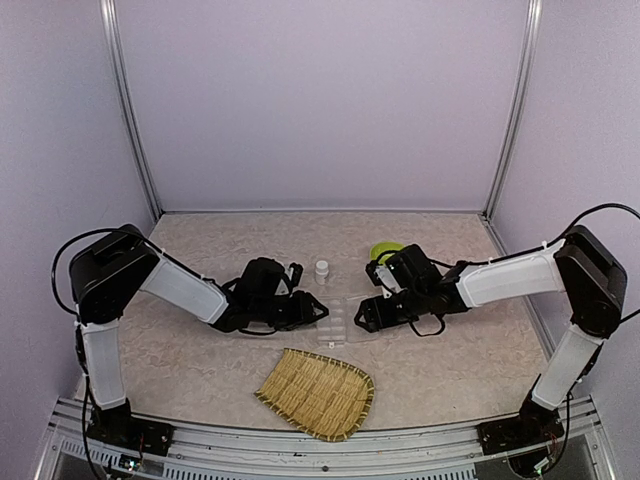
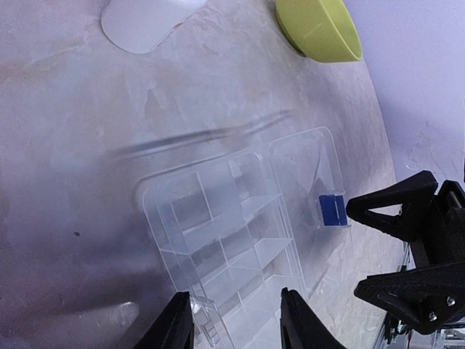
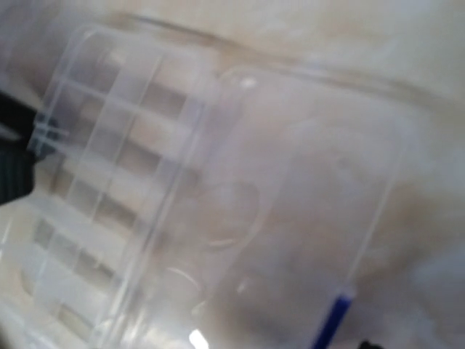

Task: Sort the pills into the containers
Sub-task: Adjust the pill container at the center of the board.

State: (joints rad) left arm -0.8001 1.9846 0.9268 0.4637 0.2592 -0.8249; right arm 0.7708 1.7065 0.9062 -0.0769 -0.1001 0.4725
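Observation:
The containers, a clear organiser box (image 1: 340, 322) with several compartments, lie between my two grippers with the lid (image 2: 305, 174) swung open flat. The lid's blue latch (image 2: 333, 211) faces my right gripper (image 2: 353, 251), which stands open just beside it without touching. My left gripper (image 2: 236, 320) has a finger on each side of the box's near end and stands part open. The right wrist view is blurred and shows the compartments (image 3: 109, 182), the lid (image 3: 312, 182) and the blue latch (image 3: 334, 320). No pills show in any view.
A small white bottle (image 1: 322, 268) stands just behind the box. A lime-green bowl (image 1: 385, 250) sits at the back right, behind my right arm. A woven bamboo tray (image 1: 318, 392) lies near the front edge.

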